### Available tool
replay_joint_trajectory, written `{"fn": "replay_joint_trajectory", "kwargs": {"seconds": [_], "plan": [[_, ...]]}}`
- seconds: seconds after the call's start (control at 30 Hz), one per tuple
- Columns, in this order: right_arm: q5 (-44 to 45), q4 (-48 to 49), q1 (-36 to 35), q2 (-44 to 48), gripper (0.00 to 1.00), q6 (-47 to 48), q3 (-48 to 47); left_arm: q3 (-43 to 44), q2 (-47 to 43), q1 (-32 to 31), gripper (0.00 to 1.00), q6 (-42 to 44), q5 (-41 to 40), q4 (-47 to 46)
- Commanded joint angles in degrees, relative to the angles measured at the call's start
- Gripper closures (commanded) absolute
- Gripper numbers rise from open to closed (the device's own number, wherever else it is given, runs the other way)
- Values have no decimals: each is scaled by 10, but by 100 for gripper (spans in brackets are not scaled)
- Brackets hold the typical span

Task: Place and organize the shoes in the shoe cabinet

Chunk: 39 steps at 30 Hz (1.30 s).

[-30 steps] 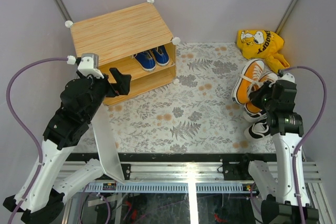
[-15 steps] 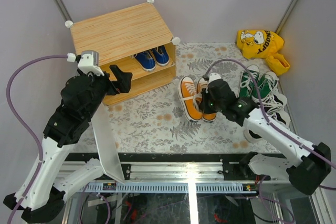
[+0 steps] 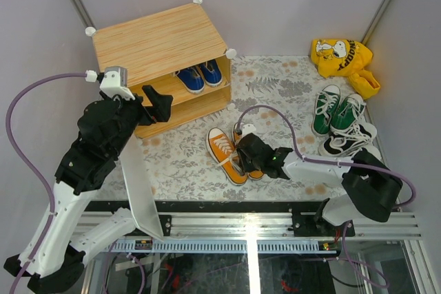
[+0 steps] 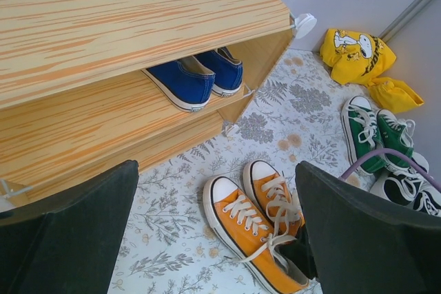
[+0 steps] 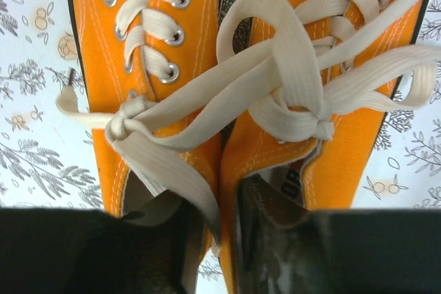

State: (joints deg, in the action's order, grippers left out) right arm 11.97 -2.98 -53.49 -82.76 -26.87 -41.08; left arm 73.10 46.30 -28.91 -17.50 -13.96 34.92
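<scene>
The shoe cabinet point(image 3: 160, 43) stands at the back left, its door hanging open, with a blue pair point(image 3: 198, 76) on its upper shelf; the cabinet point(image 4: 103, 25) and the blue pair point(image 4: 196, 80) also show in the left wrist view. My right gripper point(image 3: 249, 158) is opening at the inner walls of an orange pair point(image 3: 227, 155), one finger inside each shoe point(image 5: 220, 142), on the mat in front of the cabinet. The orange pair shows in the left wrist view point(image 4: 255, 222). My left gripper point(image 3: 160, 105) is open and empty by the cabinet's front left.
A green pair point(image 3: 333, 109) and a black-and-white pair point(image 3: 348, 140) lie at the right of the floral mat point(image 3: 200, 160). A yellow dog-print bag point(image 3: 342, 58) sits at the back right. The cabinet's white door panel point(image 3: 140, 184) hangs open toward the near left.
My right gripper has carried the orange pair from the right side leftward to the mat in front of the cabinet. The left arm has barely moved.
</scene>
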Motion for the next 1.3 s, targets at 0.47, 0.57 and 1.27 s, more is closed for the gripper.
{"fn": "replay_joint_trajectory", "kwargs": {"seconds": [0.47,0.57,1.27], "plan": [[140,-114,-87,-19,45,-83,-102,-11,-7,-4,5,8,-18,5],[150,-150,-87,-9,42,-115,-107,-13,-8,-4,5,9,-18,5],[122,-121,-129,-90,72,-172,-69,-9,11,-4,5,14,-20,4]]}}
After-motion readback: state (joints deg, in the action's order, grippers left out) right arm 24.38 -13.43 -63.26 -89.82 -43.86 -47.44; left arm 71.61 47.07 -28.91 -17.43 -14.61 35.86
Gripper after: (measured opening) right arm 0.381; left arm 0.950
